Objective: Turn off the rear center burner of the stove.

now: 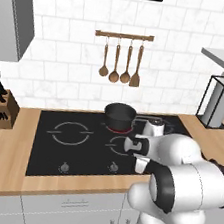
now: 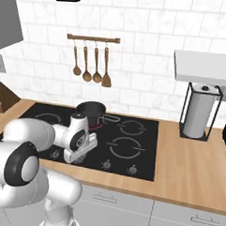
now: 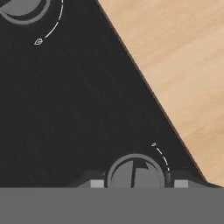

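Black glass stove (image 1: 53, 151): set in wood counter (image 1: 5, 169), row of dark grey knobs along front edge.
Rear burner (image 1: 119, 129): back middle of the glass, glowing red under the dark pot (image 1: 119, 115), so judged on.
Gripper (image 3: 135, 183): low over the front knob row, near the stove's front edge; fingers (image 3: 97, 183) sit either side of a knob (image 3: 134, 171), spread, not pinching it that I can see.
Contact: cannot tell if pads touch the knob.
Risk 1: wrong knob. Several look identical; another knob (image 3: 19, 6) sits nearby. Turning it would leave the pot's burner on.
Risk 2: fingers slip off the small round knob if closed off-centre, no turn.
Risk 3: twisting the wrong way, heat goes up.
Around: knife block (image 1: 1, 108) far left, paper towel holder (image 1: 219, 101) right, hanging spoons (image 1: 121, 60) on wall.
In the way: nothing between fingers and knob; pot well behind.
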